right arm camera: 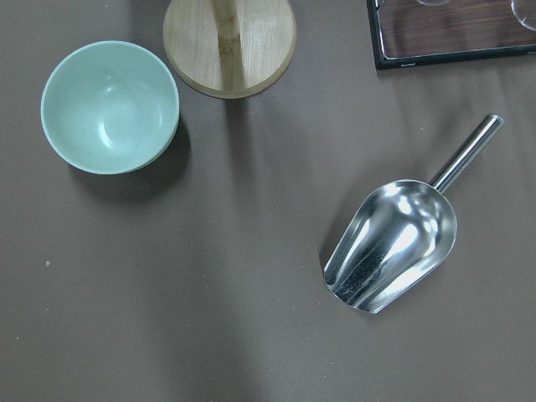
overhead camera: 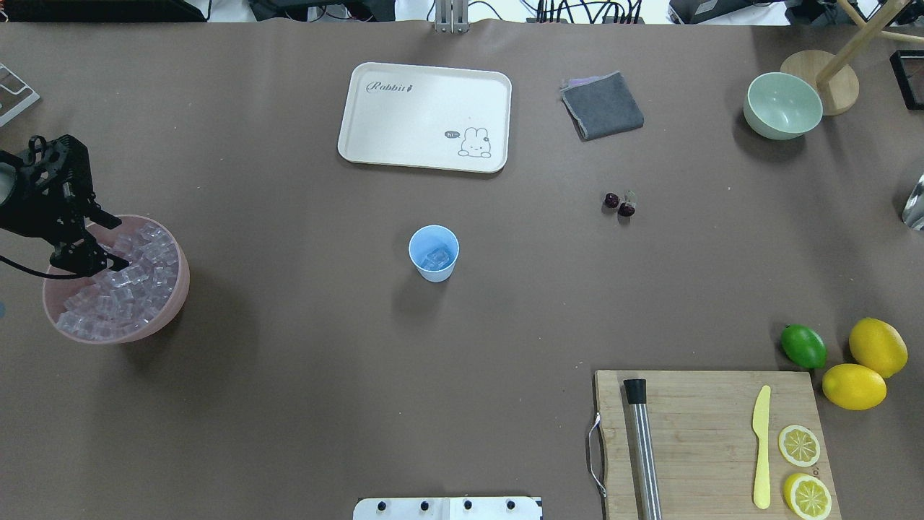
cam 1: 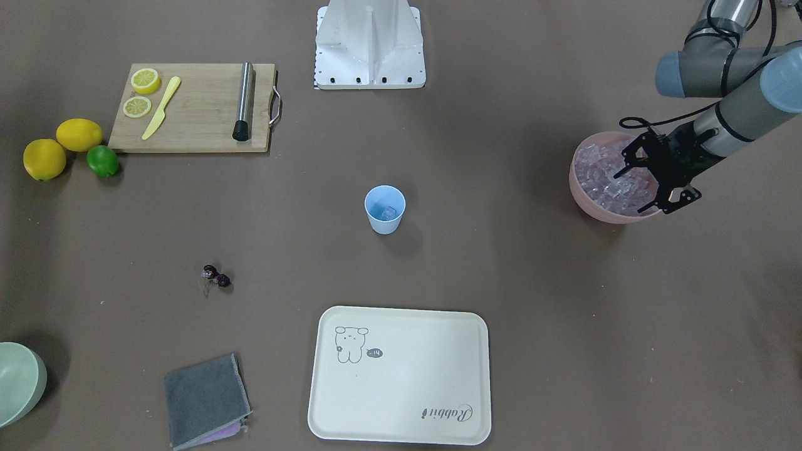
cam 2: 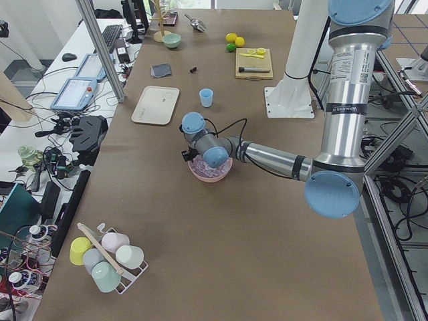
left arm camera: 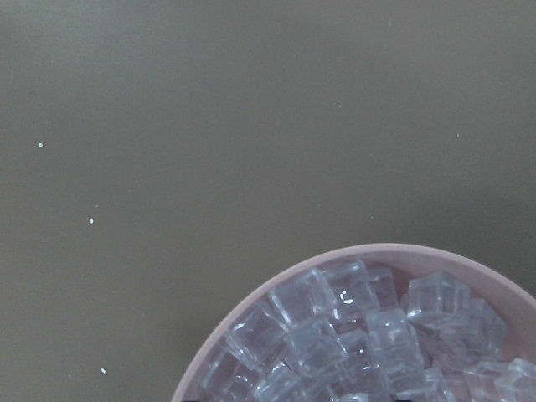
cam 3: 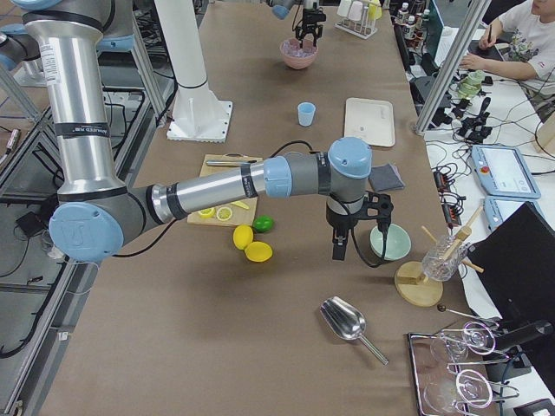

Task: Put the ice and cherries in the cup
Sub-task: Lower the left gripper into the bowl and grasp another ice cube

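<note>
The left end effector [overhead camera: 121, 245] is down over the pink bowl [overhead camera: 177, 289], well off to the left of the cup [overhead camera: 433, 253], and the reason looks plain. That bowl is the supply, heaped to its rim with ice [overhead camera: 123, 296]. The fingers are spread apart with their tips still above the top cubes, nothing visibly pinched between them. I read this as lining up to pick a cube. The cup stands upright and alone in the middle of the desk [overhead camera: 289, 397], its mouth open to the top, an easy drop target for either arm. A few cubes lie at its bottom, so the ice half of the job looks begun, not finished. The cherries [overhead camera: 619, 204] lie on the desk to the cup's right and a touch farther out, well apart from it, on the other arm's side. The right end effector [cam 3: 340, 250] hangs far off to the cup's right, near a pale green bowl [overhead camera: 783, 108]. It is open, with nothing in it.
</note>
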